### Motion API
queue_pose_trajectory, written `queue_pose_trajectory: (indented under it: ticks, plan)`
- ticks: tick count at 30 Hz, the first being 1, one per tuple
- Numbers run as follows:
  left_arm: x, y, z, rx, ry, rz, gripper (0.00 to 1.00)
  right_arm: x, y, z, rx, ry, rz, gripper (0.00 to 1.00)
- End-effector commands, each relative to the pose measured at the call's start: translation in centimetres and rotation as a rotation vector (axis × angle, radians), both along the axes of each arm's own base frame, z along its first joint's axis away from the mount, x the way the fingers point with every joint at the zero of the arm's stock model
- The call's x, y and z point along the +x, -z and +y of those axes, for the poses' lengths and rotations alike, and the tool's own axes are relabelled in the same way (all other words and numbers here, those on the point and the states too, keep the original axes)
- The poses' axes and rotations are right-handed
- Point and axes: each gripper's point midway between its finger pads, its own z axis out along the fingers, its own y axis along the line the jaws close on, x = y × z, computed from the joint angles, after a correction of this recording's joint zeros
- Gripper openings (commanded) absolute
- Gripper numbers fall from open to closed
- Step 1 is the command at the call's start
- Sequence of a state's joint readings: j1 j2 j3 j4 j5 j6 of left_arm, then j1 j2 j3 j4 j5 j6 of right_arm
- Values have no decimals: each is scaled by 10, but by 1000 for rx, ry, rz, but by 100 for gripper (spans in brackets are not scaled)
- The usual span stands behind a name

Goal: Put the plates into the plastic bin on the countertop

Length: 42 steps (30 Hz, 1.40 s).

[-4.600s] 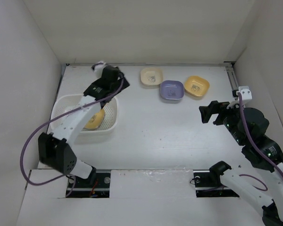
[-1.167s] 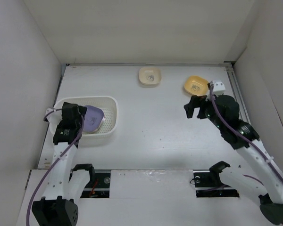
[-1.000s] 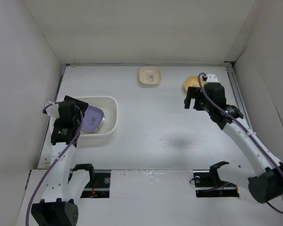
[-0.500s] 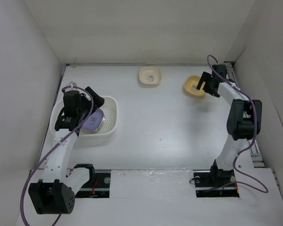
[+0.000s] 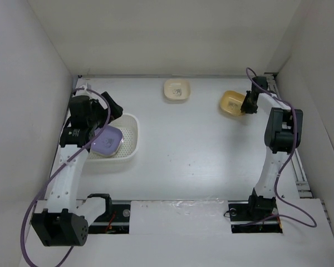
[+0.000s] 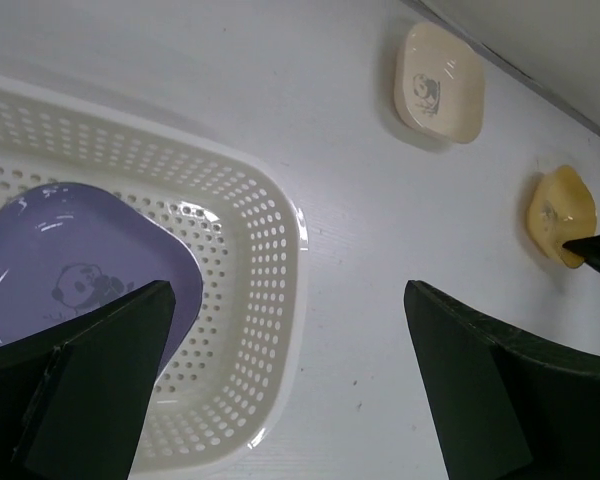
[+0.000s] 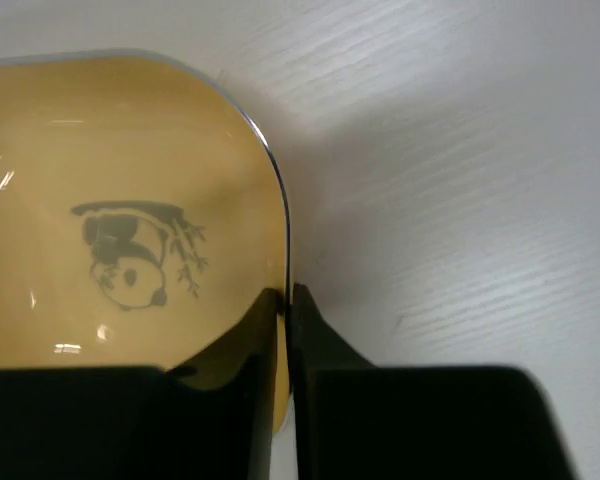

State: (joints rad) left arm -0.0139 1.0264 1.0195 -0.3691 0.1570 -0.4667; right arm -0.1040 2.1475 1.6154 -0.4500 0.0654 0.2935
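An orange-yellow plate (image 5: 232,102) with a panda print lies at the back right of the countertop (image 5: 189,150). My right gripper (image 5: 246,104) is shut on its right rim. In the right wrist view the rim of that plate (image 7: 110,230) runs between the pinched fingers of the gripper (image 7: 286,300). A cream plate (image 5: 178,90) lies at the back middle. A purple plate (image 5: 104,141) rests in the white plastic bin (image 5: 131,138) at the left. My left gripper (image 5: 108,108) hangs open above the bin's far edge, holding nothing. The left wrist view shows the purple plate (image 6: 70,270), the bin (image 6: 250,250), the cream plate (image 6: 439,82) and the orange-yellow plate (image 6: 558,215).
White walls close in the countertop at the left, back and right. A rail (image 5: 275,92) runs along the right wall close to the right arm. Both arm bases sit at the near edge.
My right gripper reached the orange-yellow plate and closed on its rim. My left gripper, still open, rose and drew back from the bin, where the purple plate now lies.
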Motion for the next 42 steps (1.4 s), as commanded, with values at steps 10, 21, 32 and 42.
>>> queue_pose_trajectory:
  ticks: [10, 21, 32, 42]
  plan:
    - [34, -51, -62, 45, 205, -49, 100, -37, -102, 101, -87, -187, -212, 0]
    - [39, -22, -77, 7, 273, 32, 100, -104, -204, 291, -20, -511, -447, 0]
    - [35, -3, -78, 3, 282, 66, 80, -119, -252, 397, 82, -653, -531, 0]
    - [39, 10, -58, 75, 179, 133, 0, -138, -287, 445, 169, -731, -601, 7]
